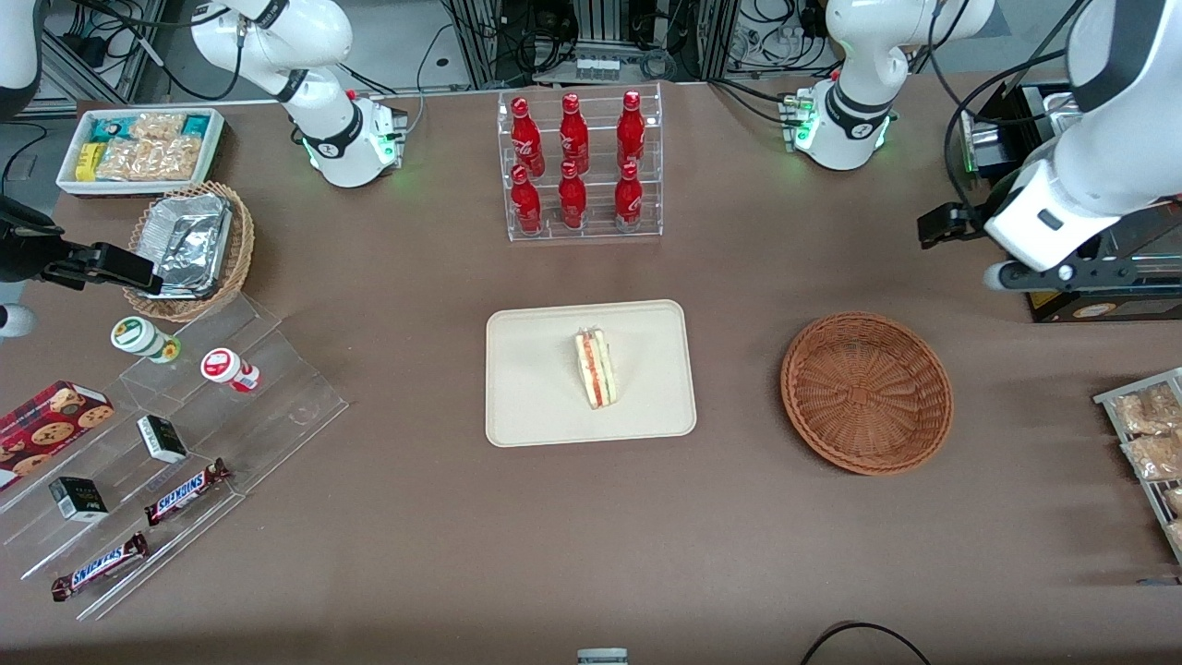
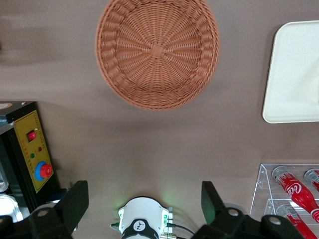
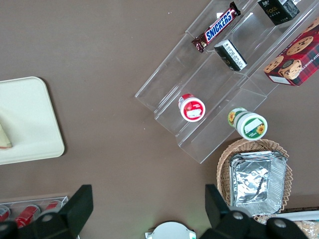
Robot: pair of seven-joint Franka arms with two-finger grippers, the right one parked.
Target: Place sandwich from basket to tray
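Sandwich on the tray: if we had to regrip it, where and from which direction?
Come straight down on the sandwich and pinch its two flat bread faces mid-length; it stands on edge on the tray, filling stripe up. The tool is open, empty, up near the basket.

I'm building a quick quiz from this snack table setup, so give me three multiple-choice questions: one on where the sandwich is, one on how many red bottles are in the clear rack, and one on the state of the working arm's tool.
1. Where is the sandwich?
A. In the basket
B. On the tray
C. On the bare table

2. How many red bottles stand in the clear rack?
A. Four
B. Six
C. Eight

3. What is the tool doing?
A. Open, holding nothing
B. Shut on the sandwich
C. Shut on a bottle

Answers:
1. B: the wedge lies on the tray, and the basket holds nothing.
2. B: two rows of three bottles show.
3. A: its fingers stand wide apart with nothing between them, raised above the table toward the working arm's end.
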